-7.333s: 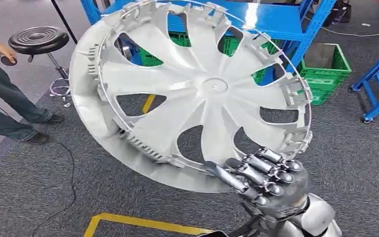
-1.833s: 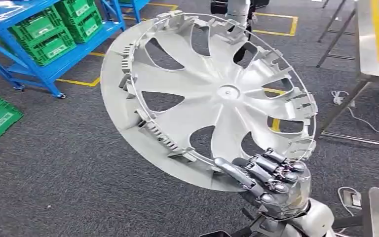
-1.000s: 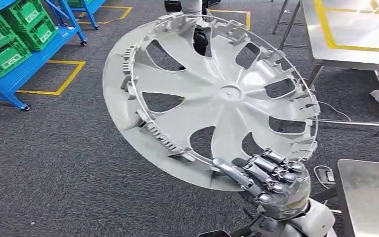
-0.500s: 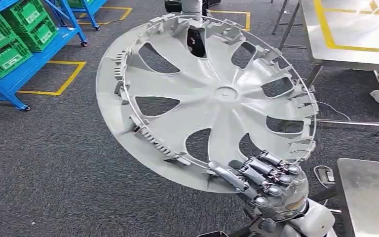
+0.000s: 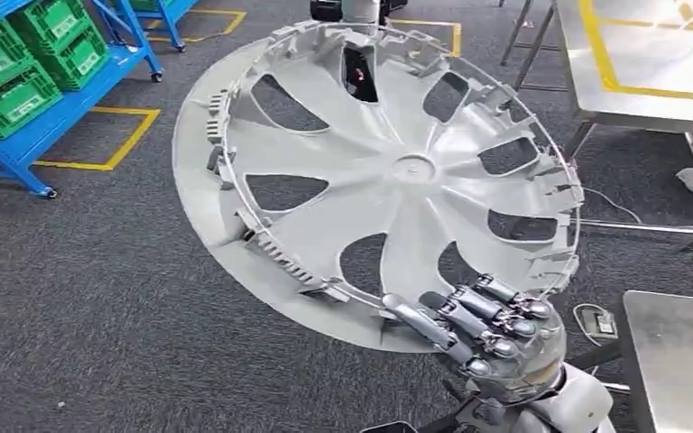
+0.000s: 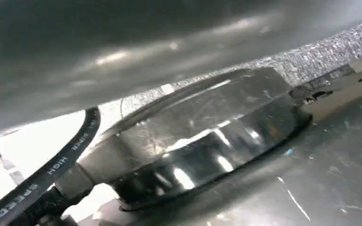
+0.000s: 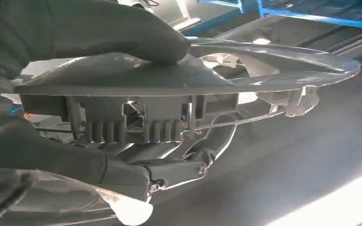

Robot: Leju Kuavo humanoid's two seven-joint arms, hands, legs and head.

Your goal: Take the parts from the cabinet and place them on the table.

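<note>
Looking down from the head view, the floor is dark grey carpet [image 5: 99, 298] with yellow tape lines [image 5: 122, 135] marking it off. A steel table [image 5: 650, 63] with a yellow line on its top stands at the upper right, and the corner of a second steel table [image 5: 677, 361] pokes in at the lower right, with a small yellow thing on it that's too cropped to identify. Cables trail on the carpet between them.

Over at the upper left there's a blue rack [image 5: 45, 117], with green crates [image 5: 27, 54] on its shelf; can't tell what's in them.

The part itself is a big silver-grey hubcap [image 5: 388, 171], held up in the air and tilted, inner side facing the camera, so you see the spoke cutouts, the wire ring and the clips around the rim. The right hand [image 5: 496, 338] grips it at the lower rim, fingers curled over the inner edge, and in the right wrist view the thumb [image 7: 136, 33] presses on the outer face.

Left hand: can't tell how it lies, the left wrist view is just blurry metal.
</note>
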